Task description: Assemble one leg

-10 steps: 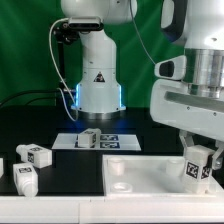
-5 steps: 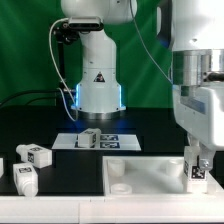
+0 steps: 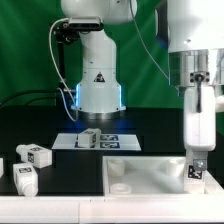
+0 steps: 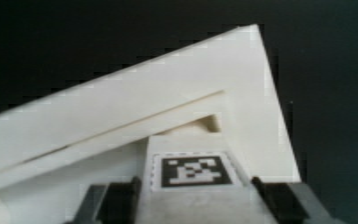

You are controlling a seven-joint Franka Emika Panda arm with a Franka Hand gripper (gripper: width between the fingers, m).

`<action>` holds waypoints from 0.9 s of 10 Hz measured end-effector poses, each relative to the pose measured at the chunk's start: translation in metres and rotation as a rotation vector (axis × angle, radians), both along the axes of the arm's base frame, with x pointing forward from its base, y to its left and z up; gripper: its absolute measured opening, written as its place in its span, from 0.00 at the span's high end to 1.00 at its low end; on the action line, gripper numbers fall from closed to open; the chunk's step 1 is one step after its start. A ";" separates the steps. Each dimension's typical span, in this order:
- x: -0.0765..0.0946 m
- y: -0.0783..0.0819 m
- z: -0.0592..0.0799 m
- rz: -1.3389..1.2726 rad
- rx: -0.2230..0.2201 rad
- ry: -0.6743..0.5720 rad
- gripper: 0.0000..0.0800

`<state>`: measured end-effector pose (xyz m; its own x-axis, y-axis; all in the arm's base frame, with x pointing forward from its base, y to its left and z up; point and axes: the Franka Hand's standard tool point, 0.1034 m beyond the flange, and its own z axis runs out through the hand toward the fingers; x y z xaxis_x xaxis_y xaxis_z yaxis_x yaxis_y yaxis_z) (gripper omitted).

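Bright even light in the exterior view, blue glow at the robot base (image 3: pixel 78 97), black desk (image 3: pixel 40 135) matte, wrist view soft, blurred, high contrast

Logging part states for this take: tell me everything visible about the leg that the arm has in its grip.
The leg is a small white oblong block, plastic-looking, with a black-and-white square tag on the face turned to each camera. It stands roughly upright, clamped between the fingers of the tool, in the corner of the large white slab at the exterior view's right. Its lower end already touches the slab.
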<state>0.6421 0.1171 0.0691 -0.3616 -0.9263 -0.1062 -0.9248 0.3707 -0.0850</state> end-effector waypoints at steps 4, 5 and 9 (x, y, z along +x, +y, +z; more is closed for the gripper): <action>0.000 0.001 -0.001 0.004 -0.004 -0.007 0.32; 0.001 0.005 0.006 0.070 -0.010 -0.017 0.32; 0.000 0.007 0.031 0.136 -0.001 -0.051 0.19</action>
